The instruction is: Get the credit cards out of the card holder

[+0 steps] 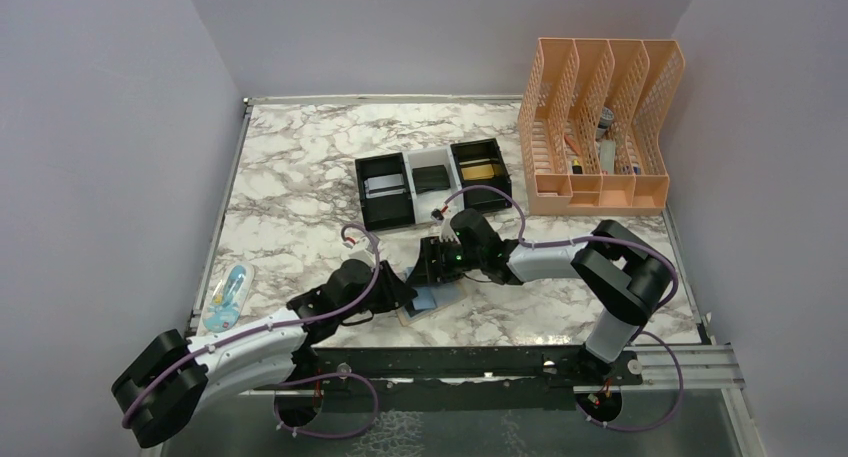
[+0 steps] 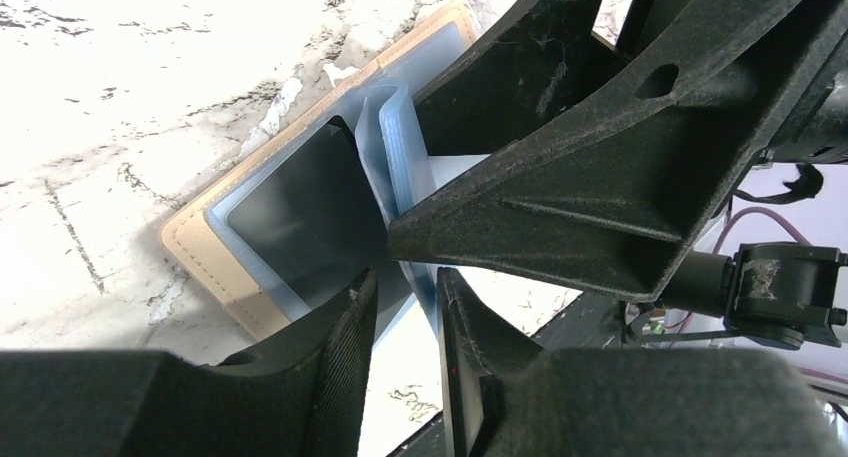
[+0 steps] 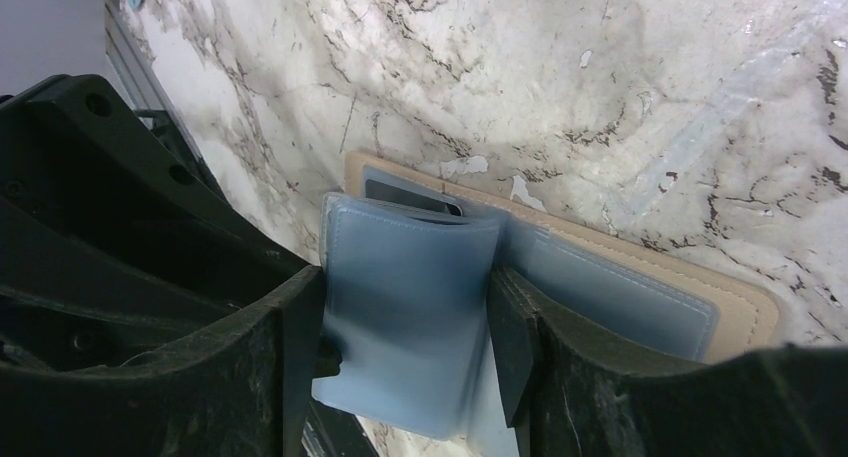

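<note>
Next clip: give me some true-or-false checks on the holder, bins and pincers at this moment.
1. The card holder lies open on the table. True.
2. The right pincer straddles a raised blue flap. True.
3. The organizer stands at the left edge. False: the peach organizer stands far right.
4. Every bin is empty. False: a gold card lies in the right-hand bin.
5. A dark card sits in a holder pocket. True.

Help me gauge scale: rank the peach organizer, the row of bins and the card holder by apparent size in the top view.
1. peach organizer
2. row of bins
3. card holder (partly covered, yet clearly smallest)
</note>
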### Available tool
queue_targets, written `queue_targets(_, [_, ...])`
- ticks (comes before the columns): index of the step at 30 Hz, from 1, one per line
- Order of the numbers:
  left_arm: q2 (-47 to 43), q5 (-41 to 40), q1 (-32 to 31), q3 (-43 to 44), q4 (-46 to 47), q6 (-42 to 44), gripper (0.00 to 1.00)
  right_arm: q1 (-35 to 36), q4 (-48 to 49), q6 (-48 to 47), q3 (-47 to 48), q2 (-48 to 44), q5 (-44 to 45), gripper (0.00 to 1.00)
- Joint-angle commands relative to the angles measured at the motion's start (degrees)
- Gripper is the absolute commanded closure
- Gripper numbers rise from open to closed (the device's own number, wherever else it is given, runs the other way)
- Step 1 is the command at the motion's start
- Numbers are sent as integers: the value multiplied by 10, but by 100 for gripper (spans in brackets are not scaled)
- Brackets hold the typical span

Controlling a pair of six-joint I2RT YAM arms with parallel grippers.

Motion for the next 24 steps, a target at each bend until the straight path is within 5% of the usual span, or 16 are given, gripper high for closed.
queue_targets(1, [16, 19, -3, -9, 39, 11, 70, -2, -10, -8, 3, 2, -24, 38])
queue_targets(6, [35, 35, -3, -2, 55, 18, 73, -1, -12, -24, 8, 5, -40, 29])
queue_targets(14, [32, 41, -3, 0, 56, 21, 74, -1, -51, -51, 33, 19, -30, 30])
queue_targets(24, [23, 39, -3, -5, 53, 21, 73, -1, -91, -80, 35, 13, 18, 53])
